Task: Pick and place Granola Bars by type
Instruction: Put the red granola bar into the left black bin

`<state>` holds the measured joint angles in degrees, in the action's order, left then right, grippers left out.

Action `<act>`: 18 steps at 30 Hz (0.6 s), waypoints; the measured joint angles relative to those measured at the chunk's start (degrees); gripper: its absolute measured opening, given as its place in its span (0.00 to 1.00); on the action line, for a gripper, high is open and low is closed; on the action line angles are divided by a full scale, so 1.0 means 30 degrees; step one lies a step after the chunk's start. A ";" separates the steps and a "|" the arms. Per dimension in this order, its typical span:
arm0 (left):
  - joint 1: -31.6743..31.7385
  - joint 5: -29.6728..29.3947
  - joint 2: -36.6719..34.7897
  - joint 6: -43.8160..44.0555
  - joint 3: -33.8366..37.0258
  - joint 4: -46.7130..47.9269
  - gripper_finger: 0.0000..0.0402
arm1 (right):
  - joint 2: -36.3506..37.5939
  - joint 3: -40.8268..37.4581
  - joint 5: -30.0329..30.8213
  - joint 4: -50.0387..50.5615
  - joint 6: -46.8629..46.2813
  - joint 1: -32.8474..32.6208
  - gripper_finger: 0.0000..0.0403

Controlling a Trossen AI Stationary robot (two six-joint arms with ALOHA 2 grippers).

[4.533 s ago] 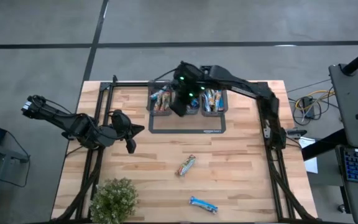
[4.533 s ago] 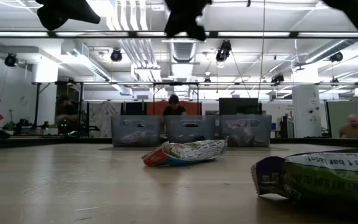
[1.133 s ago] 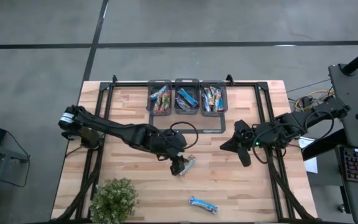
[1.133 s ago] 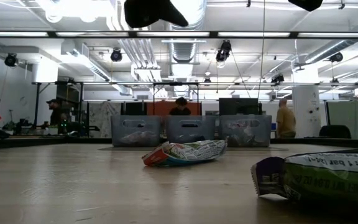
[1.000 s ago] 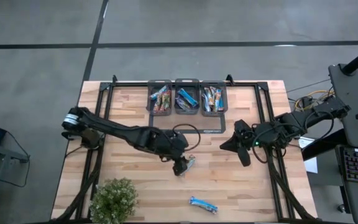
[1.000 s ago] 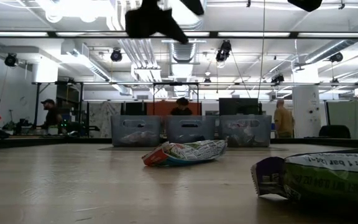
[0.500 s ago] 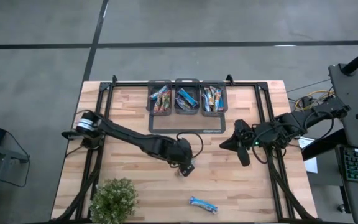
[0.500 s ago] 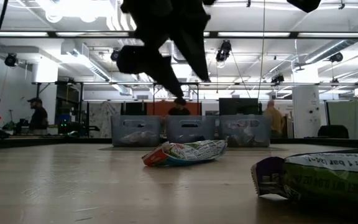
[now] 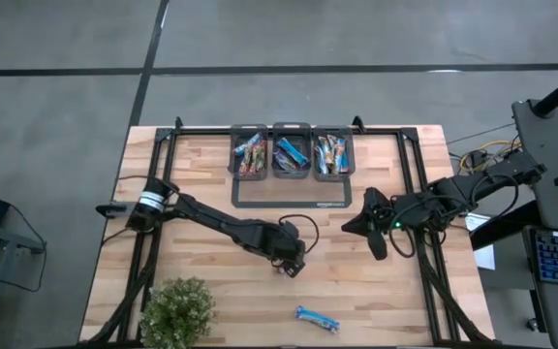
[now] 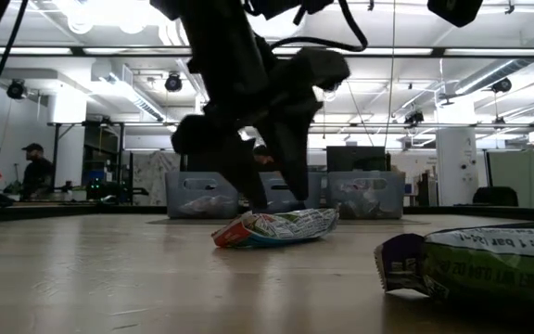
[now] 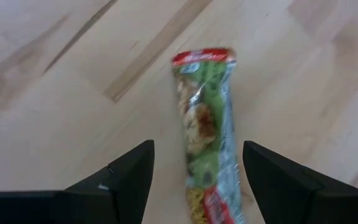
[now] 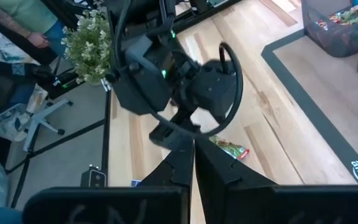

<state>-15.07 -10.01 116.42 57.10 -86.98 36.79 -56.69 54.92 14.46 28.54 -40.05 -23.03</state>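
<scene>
Wooden planks form the table (image 9: 201, 165), where the blue bar (image 9: 317, 317) lies nearest the front edge beside a potted plant (image 9: 176, 308). Midway across, the left gripper (image 9: 292, 260) has dropped low over the green-and-red bar (image 11: 205, 134); half a second earlier it stood higher and a little farther left, and the bar itself has not shifted. Its jaws are spread wide, one finger (image 11: 120, 177) on either side of the wrapper with clear wood between, holding nothing; the low view shows the fingertips just above the bar (image 10: 276, 227). Off to the right, the right gripper (image 9: 371, 225) hangs high over the tabletop after swinging over from above the bins, fingers pressed together and empty. Farthest back, three bins (image 9: 293, 153) sit in a row, each holding sorted bars.
</scene>
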 joint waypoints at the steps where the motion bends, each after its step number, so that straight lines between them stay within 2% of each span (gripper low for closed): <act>1: 0.0000 0.0001 0.0183 -0.0002 -0.0015 -0.0314 0.57 | 0.0000 -0.0014 0.0062 -0.0010 0.0000 0.0000 0.02; 6: 0.0000 0.0131 0.0786 -0.0964 -0.0042 -0.1380 0.57 | 0.0000 -0.0058 0.0247 -0.0064 0.0007 0.0000 0.02; 18: 0.0000 0.0327 0.1262 -0.1846 0.0019 -0.1281 0.57 | 0.0000 -0.0096 0.0583 -0.0112 -0.0042 0.0000 0.02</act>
<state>-15.07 -9.03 120.20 51.56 -86.92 32.95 -56.69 54.64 16.21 28.21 -40.18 -23.03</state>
